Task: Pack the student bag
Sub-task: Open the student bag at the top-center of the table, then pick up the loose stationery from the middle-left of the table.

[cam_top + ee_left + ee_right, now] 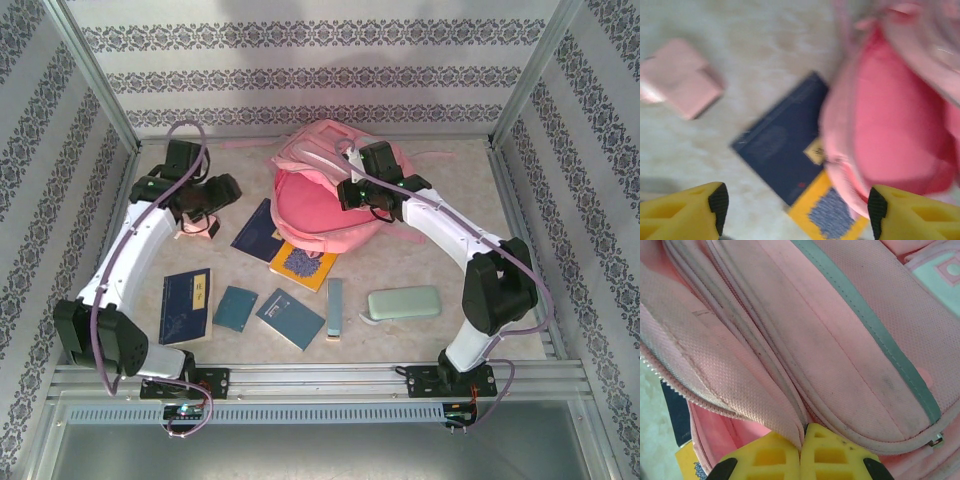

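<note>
The student bag [322,208], a large pink backpack, lies at the back centre of the table with its mouth facing the near side. My right gripper [352,196] is at the bag's upper flap. In the right wrist view its yellow fingers [805,434] are shut on a fold of the bag's pink fabric [790,340] beside the zip edge. My left gripper [204,220] hovers to the left of the bag. It stands open [797,206] with nothing between its fingers, above a navy book [782,152] and a yellow book [832,216] that reach under the bag's edge [890,135].
Near the front lie a blue book [186,305], a small teal book [235,308], another blue book [290,318], a narrow book [335,307] and a pale green pencil case [404,302]. A small pink flat item [680,77] lies left of the navy book [257,230]. Metal frame posts edge the table.
</note>
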